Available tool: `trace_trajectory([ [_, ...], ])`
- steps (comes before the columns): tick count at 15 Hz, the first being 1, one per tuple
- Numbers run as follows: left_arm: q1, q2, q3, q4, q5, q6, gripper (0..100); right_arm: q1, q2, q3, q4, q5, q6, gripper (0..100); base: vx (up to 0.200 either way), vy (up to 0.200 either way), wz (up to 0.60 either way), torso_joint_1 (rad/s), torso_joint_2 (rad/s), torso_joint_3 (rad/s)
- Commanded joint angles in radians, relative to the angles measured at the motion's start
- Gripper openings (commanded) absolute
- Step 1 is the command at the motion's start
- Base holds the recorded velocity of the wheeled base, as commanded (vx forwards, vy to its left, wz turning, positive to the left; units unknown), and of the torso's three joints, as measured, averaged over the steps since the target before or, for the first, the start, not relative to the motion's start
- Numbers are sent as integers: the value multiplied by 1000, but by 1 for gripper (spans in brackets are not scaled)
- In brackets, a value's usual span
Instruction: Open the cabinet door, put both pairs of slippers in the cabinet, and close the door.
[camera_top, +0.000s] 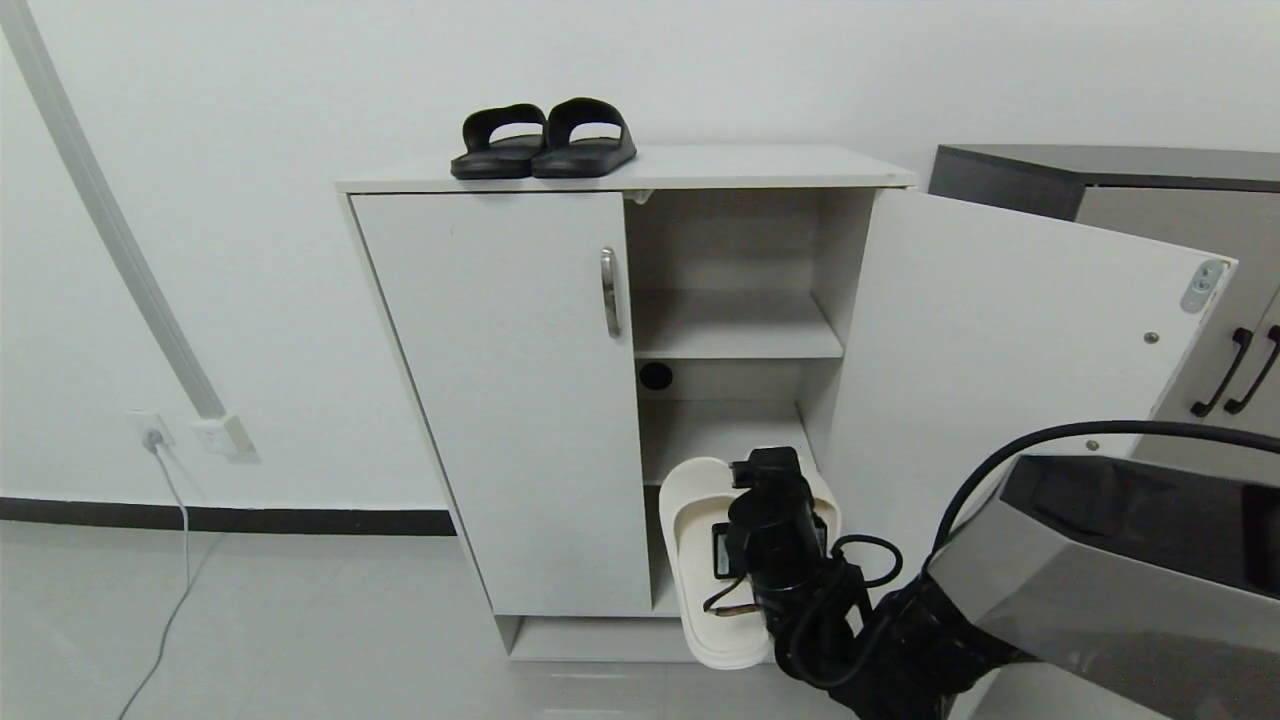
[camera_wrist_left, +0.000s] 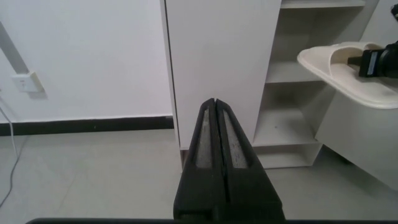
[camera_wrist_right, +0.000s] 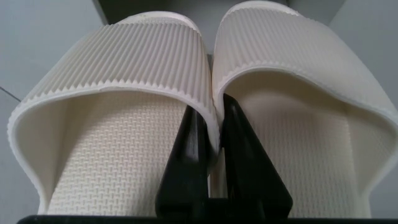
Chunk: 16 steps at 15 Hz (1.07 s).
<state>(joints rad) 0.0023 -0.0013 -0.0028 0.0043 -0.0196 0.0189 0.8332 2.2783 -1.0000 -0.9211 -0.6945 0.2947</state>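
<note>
The white cabinet (camera_top: 500, 400) stands with its right door (camera_top: 1000, 360) swung open and its left door shut. A pair of black slippers (camera_top: 545, 140) rests on the cabinet top. My right gripper (camera_wrist_right: 213, 134) is shut on the pair of white slippers (camera_top: 700, 560), pinching the two inner strap edges together; it holds them in front of the open lower compartment (camera_top: 720, 430). The white slippers (camera_wrist_left: 348, 68) hang off the floor beside the shelves. My left gripper (camera_wrist_left: 215, 124) is shut and empty, low in front of the shut left door.
Shelves (camera_top: 735, 325) inside the open half are bare. A grey cabinet (camera_top: 1150, 200) stands to the right behind the open door. A wall socket with a cable (camera_top: 150, 435) is at the left. Bare floor (camera_top: 250, 620) lies left of the cabinet.
</note>
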Motion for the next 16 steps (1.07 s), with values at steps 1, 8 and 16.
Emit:
trace_trajectory([
  [1,1,1,0,0,0,-1,0,-2,43,-12,-1,0,1,0,0,0,0,0,0,0],
  [8,1,1,0,0,0,1,0,-3,61,-19,-2,0,3,0,0,0,0,0,1,-33],
  [16,1,1,0,0,0,1,0,-6,122,-40,-56,-30,-8,0,0,0,0,4,2,-190],
])
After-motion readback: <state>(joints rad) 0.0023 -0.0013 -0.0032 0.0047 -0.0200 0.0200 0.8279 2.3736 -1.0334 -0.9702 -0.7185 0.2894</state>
